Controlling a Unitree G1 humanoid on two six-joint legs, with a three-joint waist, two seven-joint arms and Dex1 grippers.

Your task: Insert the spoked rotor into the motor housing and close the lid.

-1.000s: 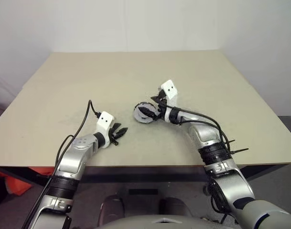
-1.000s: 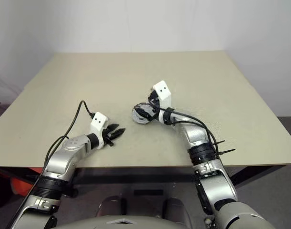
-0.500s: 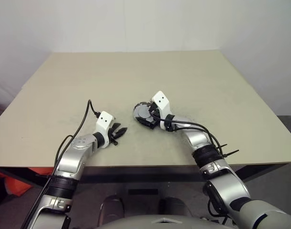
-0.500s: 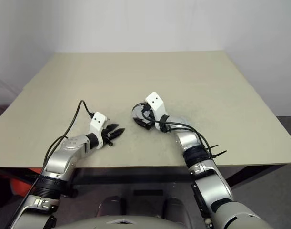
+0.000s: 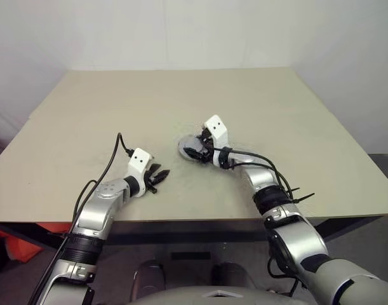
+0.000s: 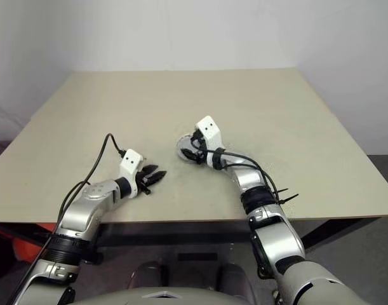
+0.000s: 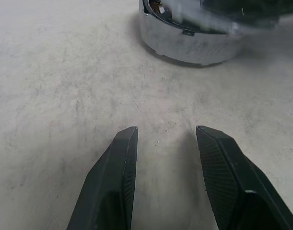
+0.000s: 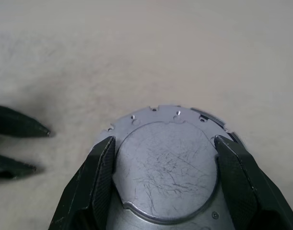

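Head views showed the table (image 5: 86, 114) with the housing (image 5: 188, 149) near its middle. The right gripper (image 5: 196, 153) was over it, and the left gripper (image 5: 159, 177) hung just above the tabletop, a little way off. From the left wrist, its 2 fingers (image 7: 112, 187) stood apart, holding nothing, the housing ahead. From the right wrist, the lid (image 8: 165, 165) sat between the spread fingers (image 8: 100, 184); they gripped it.
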